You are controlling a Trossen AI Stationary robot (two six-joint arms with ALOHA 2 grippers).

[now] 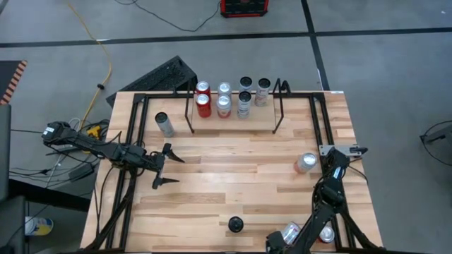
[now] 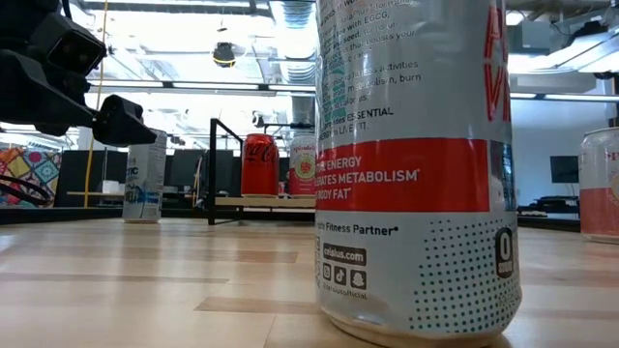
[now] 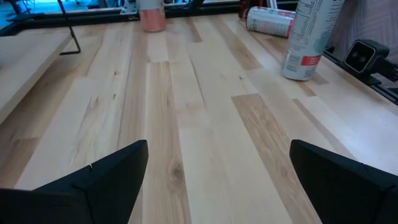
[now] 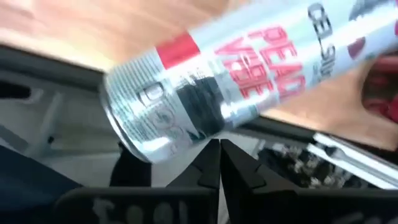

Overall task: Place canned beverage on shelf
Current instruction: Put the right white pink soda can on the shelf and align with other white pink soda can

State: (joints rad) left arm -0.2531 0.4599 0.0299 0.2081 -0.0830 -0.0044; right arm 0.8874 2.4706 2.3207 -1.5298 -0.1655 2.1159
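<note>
Beyond our left gripper (image 1: 164, 165), whose fingers (image 3: 93, 186) stand spread wide over bare planks, the wooden table (image 1: 240, 183) runs across to a tall white-and-red can (image 3: 308, 37) standing upright and another can (image 3: 268, 20) lying on its side past it. We get that stretch up close from the left wrist camera; the high view instead shows us the whole layout, with the shelf (image 1: 233, 106) at the far edge and, near our left gripper on its shelf side, a lone silver can (image 1: 164, 124). On the shelf we count about seven cans, red ones (image 1: 203, 104) toward the left bracket and pale and dark-topped ones (image 1: 244, 103) toward the right. Our right gripper (image 1: 336, 166) sits at the table's near edge, and just beside it, toward the table's middle, a canned beverage (image 1: 305, 163) rests on the wood. The right wrist camera alone tells us that gripper's state: its fingers (image 4: 208, 171) are pressed together with nothing between them, and a silver can (image 4: 217, 93) with red lettering lies just ahead of the tips, unheld. From table height a big can (image 2: 411, 164) fills our picture, and past it we see the shelf's red can (image 2: 259, 166) and a room with ceiling lights. Below the table lies a grey floor (image 1: 367, 63) with a yellow cable (image 1: 99, 56).
</note>
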